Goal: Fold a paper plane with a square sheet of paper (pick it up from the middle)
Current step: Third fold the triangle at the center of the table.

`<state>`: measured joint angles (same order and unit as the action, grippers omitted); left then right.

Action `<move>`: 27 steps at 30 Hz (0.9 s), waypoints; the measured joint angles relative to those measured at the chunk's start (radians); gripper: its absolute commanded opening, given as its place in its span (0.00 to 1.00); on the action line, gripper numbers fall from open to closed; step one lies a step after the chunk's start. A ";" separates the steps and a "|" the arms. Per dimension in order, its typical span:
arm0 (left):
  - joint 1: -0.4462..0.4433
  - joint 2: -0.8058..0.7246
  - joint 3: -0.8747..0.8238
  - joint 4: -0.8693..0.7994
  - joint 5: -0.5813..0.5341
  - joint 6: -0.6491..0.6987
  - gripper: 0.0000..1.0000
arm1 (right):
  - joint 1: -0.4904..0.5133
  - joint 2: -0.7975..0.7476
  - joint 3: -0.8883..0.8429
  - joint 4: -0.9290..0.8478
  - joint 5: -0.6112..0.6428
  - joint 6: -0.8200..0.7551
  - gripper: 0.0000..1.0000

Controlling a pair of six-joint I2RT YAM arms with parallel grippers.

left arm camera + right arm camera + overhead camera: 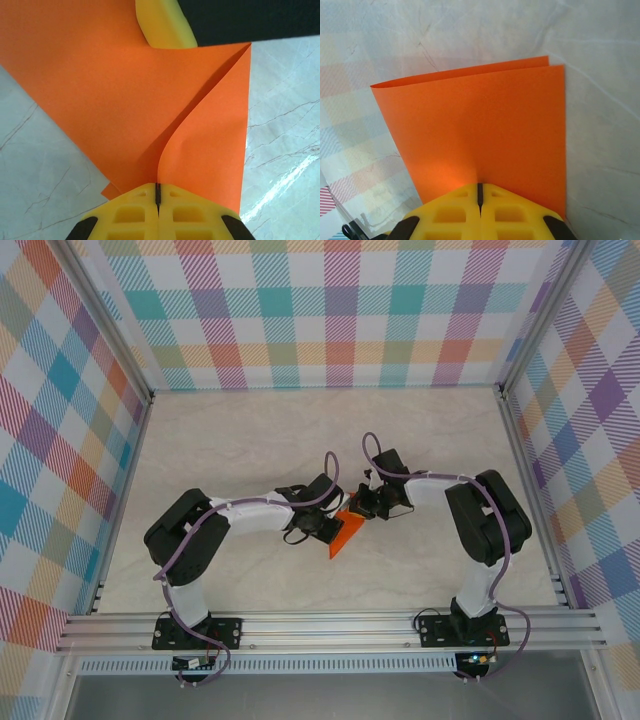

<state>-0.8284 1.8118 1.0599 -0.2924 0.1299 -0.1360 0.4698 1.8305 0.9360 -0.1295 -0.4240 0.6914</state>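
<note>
Pale marbled table, closed in by checked walls on three sides; both arms reach inward and meet near mid-table

Finding one: the square sheet of paper sits directly between my two grippers, already creased and not flat. From above it reads as a narrow orange wedge. Its long axis runs from my right gripper down towards the near edge, with the point nearest the bases.

Finding two: my left gripper has its fingers pressed together with the sheet's edge nipped in the seam between them. A loose flap curls up from that seam, its fold line running away from me to the far right corner. A yellow finger of the other arm meets the sheet's far edge.

Finding three: my right gripper, seen from its own wrist, is likewise closed but rests on top of the paper, which extends straight ahead of it in two layers, with the rounded fold on the left.

Assessment: both arms are equally near, side by side at the sheet. The next crease, as I judge it, depends on keeping both grippers in place on the sheet. I cannot tell whether the lower tip touches the table
</note>
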 measured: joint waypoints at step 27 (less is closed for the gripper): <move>0.000 0.015 0.002 0.007 -0.014 0.003 0.00 | -0.013 -0.204 -0.119 -0.011 -0.036 0.011 0.00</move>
<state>-0.8280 1.8267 1.0615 -0.2855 0.1154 -0.1329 0.4564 1.6268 0.8169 -0.1402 -0.4603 0.7029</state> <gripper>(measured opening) 0.046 0.046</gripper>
